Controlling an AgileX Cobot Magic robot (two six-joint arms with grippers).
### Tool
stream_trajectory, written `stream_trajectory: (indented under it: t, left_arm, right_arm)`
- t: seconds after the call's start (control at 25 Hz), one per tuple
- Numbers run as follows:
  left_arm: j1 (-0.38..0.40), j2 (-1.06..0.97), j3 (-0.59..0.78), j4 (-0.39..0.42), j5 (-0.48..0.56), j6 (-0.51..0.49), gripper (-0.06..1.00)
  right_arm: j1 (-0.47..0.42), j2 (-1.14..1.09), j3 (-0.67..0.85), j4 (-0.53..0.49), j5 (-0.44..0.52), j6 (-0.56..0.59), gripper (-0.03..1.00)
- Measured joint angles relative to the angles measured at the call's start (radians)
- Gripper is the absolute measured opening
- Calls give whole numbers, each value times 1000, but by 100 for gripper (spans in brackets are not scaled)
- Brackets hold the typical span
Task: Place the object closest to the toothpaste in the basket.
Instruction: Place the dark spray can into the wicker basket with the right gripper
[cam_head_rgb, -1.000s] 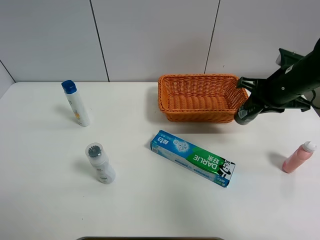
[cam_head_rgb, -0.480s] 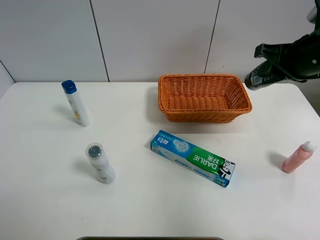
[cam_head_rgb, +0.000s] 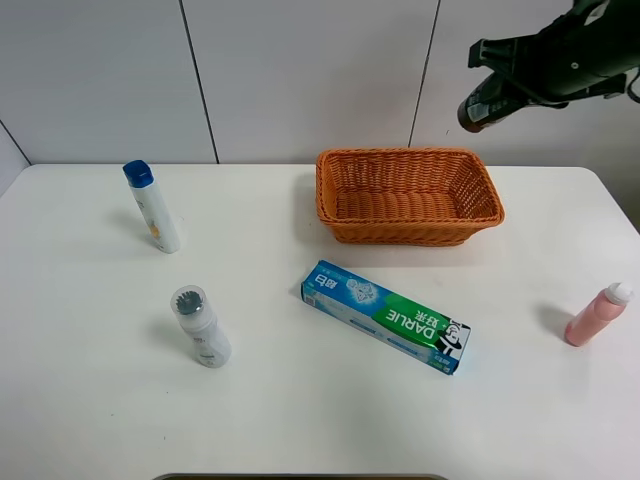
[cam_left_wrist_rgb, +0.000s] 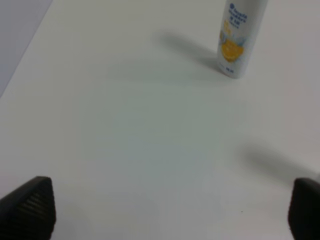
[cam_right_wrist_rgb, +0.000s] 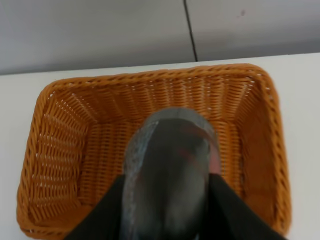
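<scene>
The toothpaste box (cam_head_rgb: 385, 315), blue and green, lies flat on the white table in front of the orange wicker basket (cam_head_rgb: 340, 195). My right gripper (cam_head_rgb: 492, 88) is shut on a dark grey bottle (cam_head_rgb: 478, 103) and holds it high in the air, above the basket's right part. In the right wrist view the bottle (cam_right_wrist_rgb: 170, 170) hangs between the fingers (cam_right_wrist_rgb: 107, 212) directly over the basket's (cam_right_wrist_rgb: 55, 135) empty inside. My left gripper (cam_left_wrist_rgb: 165, 210) is open and empty, high over bare table, and is out of the exterior high view.
A white bottle with a blue cap (cam_head_rgb: 152, 205) stands at the back left; it also shows in the left wrist view (cam_left_wrist_rgb: 239, 35). A white bottle with a grey cap (cam_head_rgb: 200, 326) stands front left. A pink bottle (cam_head_rgb: 595, 314) stands at the right edge.
My right gripper has risen with the dark bottle from lower down over the basket's right end to high over the basket. Nothing else moved.
</scene>
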Motion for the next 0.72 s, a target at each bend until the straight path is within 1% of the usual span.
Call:
stream_trajectory:
  t: [0.2, 0.4, 0.72]
  left_arm:
    - [0, 0, 0, 0, 0, 0, 94]
    - [0, 0, 0, 0, 0, 0, 94]
    - [0, 0, 0, 0, 0, 0, 94]
  right_arm:
    - [29, 155, -108, 0, 16, -11, 35]
    - [32, 278, -190, 0, 25, -19, 35]
    - [33, 425, -220, -5, 25, -44, 35]
